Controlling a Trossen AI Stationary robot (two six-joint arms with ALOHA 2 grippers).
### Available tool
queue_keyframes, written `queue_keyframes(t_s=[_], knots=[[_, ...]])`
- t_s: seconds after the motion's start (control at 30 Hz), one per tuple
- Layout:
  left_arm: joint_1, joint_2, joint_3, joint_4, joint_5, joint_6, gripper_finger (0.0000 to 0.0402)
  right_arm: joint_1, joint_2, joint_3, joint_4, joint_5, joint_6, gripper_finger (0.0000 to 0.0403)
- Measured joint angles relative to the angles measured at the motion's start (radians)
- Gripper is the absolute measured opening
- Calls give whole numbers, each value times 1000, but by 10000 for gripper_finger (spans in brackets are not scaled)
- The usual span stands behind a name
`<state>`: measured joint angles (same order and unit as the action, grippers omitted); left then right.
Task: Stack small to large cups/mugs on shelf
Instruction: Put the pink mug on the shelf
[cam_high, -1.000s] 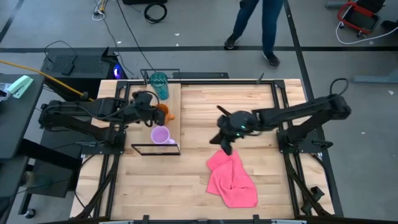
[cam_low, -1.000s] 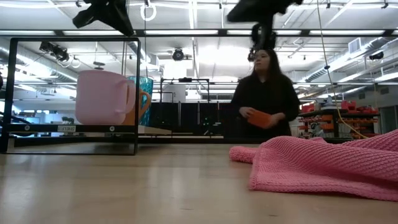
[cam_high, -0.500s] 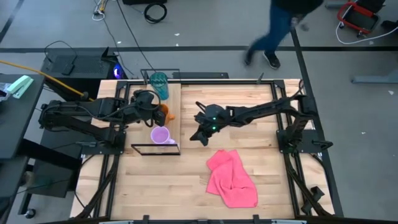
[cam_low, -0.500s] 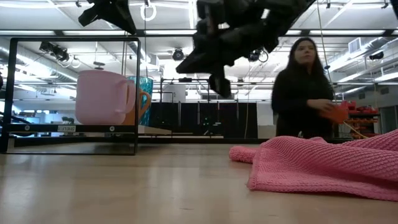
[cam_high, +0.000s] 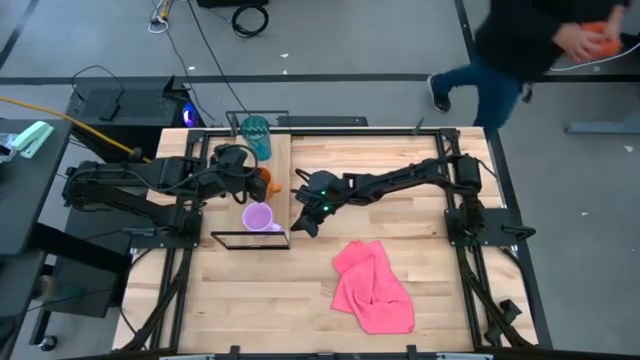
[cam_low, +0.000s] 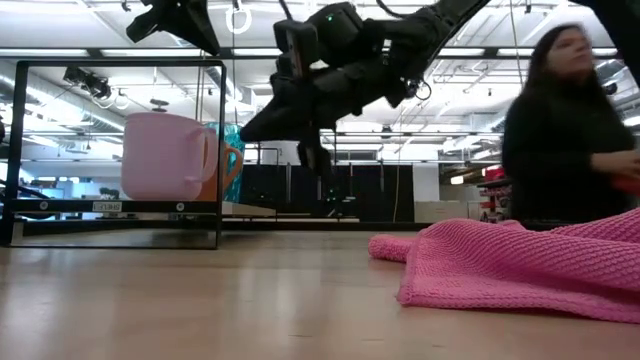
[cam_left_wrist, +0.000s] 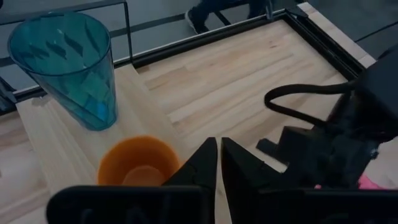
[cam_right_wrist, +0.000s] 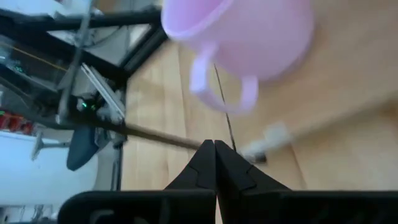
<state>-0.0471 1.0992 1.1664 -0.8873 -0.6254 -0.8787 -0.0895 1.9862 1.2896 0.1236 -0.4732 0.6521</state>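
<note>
The shelf (cam_high: 281, 160) stands at the table's left, a light-wood plank on a black frame (cam_low: 120, 62). On it, from far to near, stand the teal tumbler (cam_high: 256, 134), the orange mug (cam_high: 262, 177) and the lilac mug (cam_high: 258, 217), each on its base. My left gripper (cam_high: 249, 184) is shut and hovers high above the orange mug (cam_left_wrist: 135, 163). My right gripper (cam_high: 304, 219) is shut and empty in the air just right of the shelf's near end. It points at the lilac mug (cam_right_wrist: 239, 28), whose handle (cam_right_wrist: 219, 92) faces it.
A pink knitted cloth (cam_high: 372, 288) lies crumpled on the table's near right part and also shows in the low view (cam_low: 520, 262). Black rails frame the table's edges. A person (cam_high: 520, 45) moves on the floor beyond the far right corner.
My right gripper has gone from above the pink cloth toward the table's left, up to the shelf's near end by the lilac mug, staying shut. The person behind the table has walked toward the right. The cups and my left gripper have kept still.
</note>
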Motion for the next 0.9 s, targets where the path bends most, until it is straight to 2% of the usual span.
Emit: queue_keyframes(t_s=[0.23, 0.63, 0.9], knots=[[0, 0, 0, 9, -10, 0, 16, -2, 6, 1, 15, 4, 1, 1], [0, 0, 0, 9, -30, 0, 21, -16, 46, 1, 92, 10, 33, 1], [0, 0, 0, 7, -30, 1, 13, -6, 69, 54, 100, 1, 33, 1]])
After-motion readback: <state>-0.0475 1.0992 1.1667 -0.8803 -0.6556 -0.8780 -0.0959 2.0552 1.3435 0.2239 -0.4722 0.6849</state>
